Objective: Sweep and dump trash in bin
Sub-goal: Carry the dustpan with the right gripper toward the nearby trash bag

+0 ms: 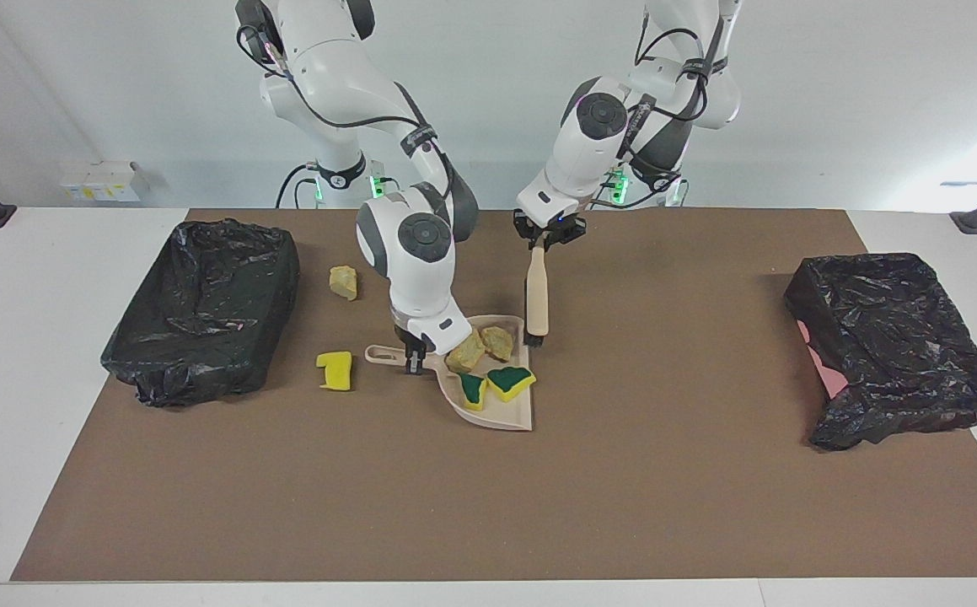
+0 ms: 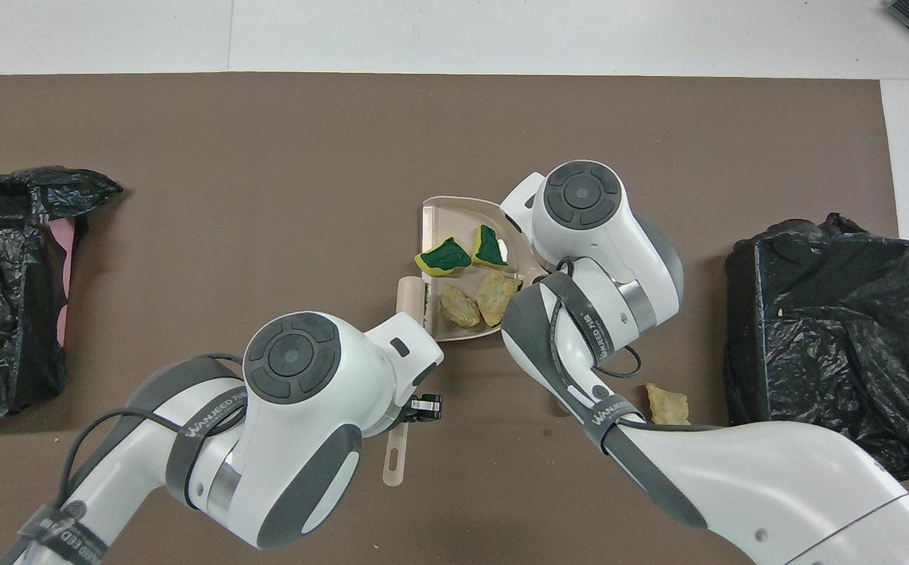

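A: Where is the trash (image 1: 488,362)?

B: Four scraps are carried in the dustpan (image 1: 501,411); two more are left on the counter (image 1: 623,489), between the dustpan and the bin (image 1: 201,308).

A: And the pincers?

B: The right pincer (image 1: 415,361) is clamped on the dustpan's handle, the left pincer (image 1: 545,242) on the brush (image 1: 536,295). The scraps are judged light and soft, easily spilled; the dustpan is best held level.
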You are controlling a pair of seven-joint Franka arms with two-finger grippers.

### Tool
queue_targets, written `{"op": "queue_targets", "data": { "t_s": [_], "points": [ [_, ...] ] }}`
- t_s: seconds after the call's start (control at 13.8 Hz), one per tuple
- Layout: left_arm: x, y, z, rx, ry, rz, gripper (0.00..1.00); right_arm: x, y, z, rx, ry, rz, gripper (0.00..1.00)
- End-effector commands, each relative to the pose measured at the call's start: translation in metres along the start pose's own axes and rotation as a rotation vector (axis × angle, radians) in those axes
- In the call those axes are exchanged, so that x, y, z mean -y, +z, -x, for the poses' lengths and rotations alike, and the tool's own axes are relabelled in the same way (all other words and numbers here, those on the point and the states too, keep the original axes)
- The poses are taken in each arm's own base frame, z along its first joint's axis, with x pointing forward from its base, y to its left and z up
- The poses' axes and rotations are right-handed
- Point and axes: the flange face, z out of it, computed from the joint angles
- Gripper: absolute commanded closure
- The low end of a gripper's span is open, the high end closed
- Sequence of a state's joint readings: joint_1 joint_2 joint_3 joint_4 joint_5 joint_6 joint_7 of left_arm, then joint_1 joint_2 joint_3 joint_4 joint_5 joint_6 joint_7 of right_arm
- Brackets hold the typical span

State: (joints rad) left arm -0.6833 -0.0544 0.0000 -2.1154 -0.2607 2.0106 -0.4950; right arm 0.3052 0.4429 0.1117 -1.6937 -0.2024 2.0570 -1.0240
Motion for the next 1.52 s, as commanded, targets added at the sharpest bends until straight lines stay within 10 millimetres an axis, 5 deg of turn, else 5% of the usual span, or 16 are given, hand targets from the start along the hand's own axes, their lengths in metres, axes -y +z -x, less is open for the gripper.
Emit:
{"op": "queue_targets", "data": {
  "t_s": [0.0, 0.22, 0.51, 0.94, 1.09, 1.16, 1.23, 1.45],
  "points": [
    [0.012, 0.001, 0.021, -0.009, -0.104, -0.012, 1.00, 0.001, 0.006, 0.007, -0.001, 0.014, 0.002, 1.00],
    [0.036, 0.021, 0.053, -0.034, -0.131, -0.009, 1.00, -0.006, 0.001, 0.020, -0.011, 0.040, 0.006, 1.00],
    [0.033, 0.053, 0.083, -0.042, -0.147, -0.035, 1.00, -0.011, -0.042, 0.061, -0.017, 0.083, 0.032, 1.00],
    [0.027, 0.114, 0.110, -0.114, -0.122, -0.025, 1.00, 0.021, -0.112, 0.150, 0.005, 0.139, -0.015, 1.00],
    [0.028, 0.115, 0.108, -0.130, -0.114, -0.023, 1.00, 0.045, -0.134, 0.182, 0.006, 0.148, 0.005, 1.00],
    [0.032, 0.120, 0.098, -0.135, -0.112, -0.046, 0.60, 0.057, -0.144, 0.198, 0.009, 0.136, 0.014, 1.00],
    [0.035, 0.114, 0.087, -0.140, -0.126, -0.047, 0.01, 0.069, -0.150, 0.216, 0.017, 0.134, 0.008, 1.00],
    [0.053, 0.089, 0.052, -0.185, -0.140, -0.038, 0.00, 0.097, -0.152, 0.278, 0.029, 0.095, -0.012, 1.00]
  ]
}}
